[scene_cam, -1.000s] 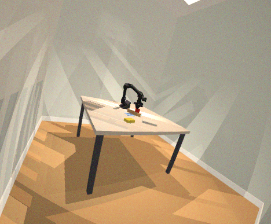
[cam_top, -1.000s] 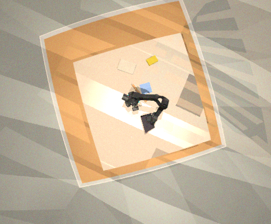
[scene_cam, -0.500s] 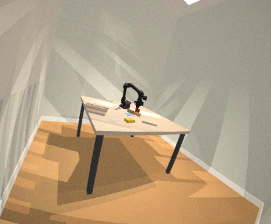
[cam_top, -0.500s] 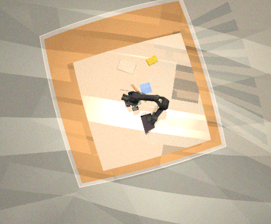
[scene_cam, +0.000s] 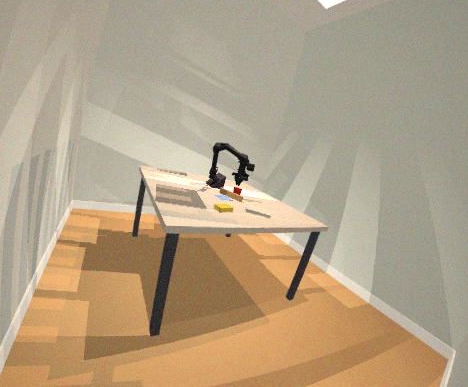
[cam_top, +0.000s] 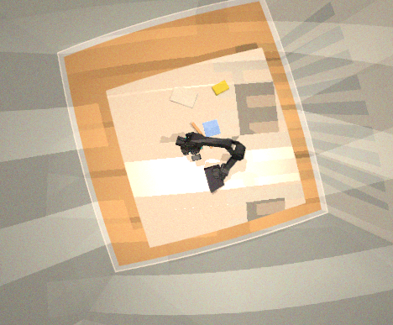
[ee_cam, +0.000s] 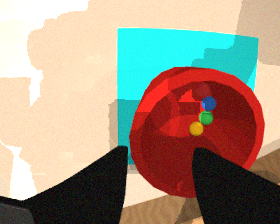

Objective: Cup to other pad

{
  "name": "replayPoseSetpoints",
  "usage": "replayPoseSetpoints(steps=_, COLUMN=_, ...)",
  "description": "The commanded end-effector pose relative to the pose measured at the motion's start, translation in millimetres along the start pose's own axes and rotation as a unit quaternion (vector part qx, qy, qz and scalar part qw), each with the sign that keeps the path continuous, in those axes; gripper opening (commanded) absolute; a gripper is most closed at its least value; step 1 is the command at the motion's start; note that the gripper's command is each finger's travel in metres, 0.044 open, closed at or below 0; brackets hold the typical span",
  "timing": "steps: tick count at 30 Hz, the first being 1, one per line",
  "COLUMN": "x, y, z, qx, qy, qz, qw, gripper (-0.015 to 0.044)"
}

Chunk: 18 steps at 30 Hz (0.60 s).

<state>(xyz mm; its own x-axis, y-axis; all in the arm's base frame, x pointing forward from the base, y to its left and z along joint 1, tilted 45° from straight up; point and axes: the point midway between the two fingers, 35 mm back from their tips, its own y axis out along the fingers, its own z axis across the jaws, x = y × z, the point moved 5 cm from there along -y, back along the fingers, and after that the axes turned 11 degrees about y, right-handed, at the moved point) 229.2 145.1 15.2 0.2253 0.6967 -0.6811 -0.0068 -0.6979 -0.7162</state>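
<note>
A red cup point(ee_cam: 188, 128) point(scene_cam: 237, 191) stands upright on a cyan pad point(ee_cam: 163, 53). It holds a blue marble point(ee_cam: 209, 103), a green marble point(ee_cam: 205, 118) and a yellow marble point(ee_cam: 196, 128). My gripper point(ee_cam: 160, 157) point(cam_top: 186, 145) point(scene_cam: 239, 179) is open just above the cup's near rim. The two black fingers stand apart, and the right one overlaps the cup in the wrist view. A light blue pad point(cam_top: 211, 128) point(scene_cam: 223, 197) lies beside the arm. In the top view the arm hides the cup and the cyan pad.
A wooden stick point(cam_top: 196, 128) point(scene_cam: 231, 194) point(ee_cam: 156, 212) lies between the two pads. A yellow block point(cam_top: 220, 87) point(scene_cam: 223, 207) and a flat white sheet point(cam_top: 184, 96) point(scene_cam: 258, 213) lie further out on the table point(cam_top: 169, 212) point(scene_cam: 286, 220). The arm's base point(cam_top: 214, 178) stands mid-table.
</note>
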Motion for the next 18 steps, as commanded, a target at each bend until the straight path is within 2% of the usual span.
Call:
replayPoseSetpoints(steps=1, x=-0.1, y=1.0, z=0.1, qx=0.000, qy=0.000, qz=0.001, qw=1.000, gripper=0.0207)
replayPoseSetpoints(steps=10, x=0.3, y=-4.5, z=-0.3, qx=0.001, qy=0.000, qz=0.000, qw=1.000, gripper=0.0440)
replayPoseSetpoints(steps=18, x=1.4, y=-30.6, z=-1.8, qx=0.001, qy=0.000, qz=-0.001, qw=1.000, gripper=0.0440)
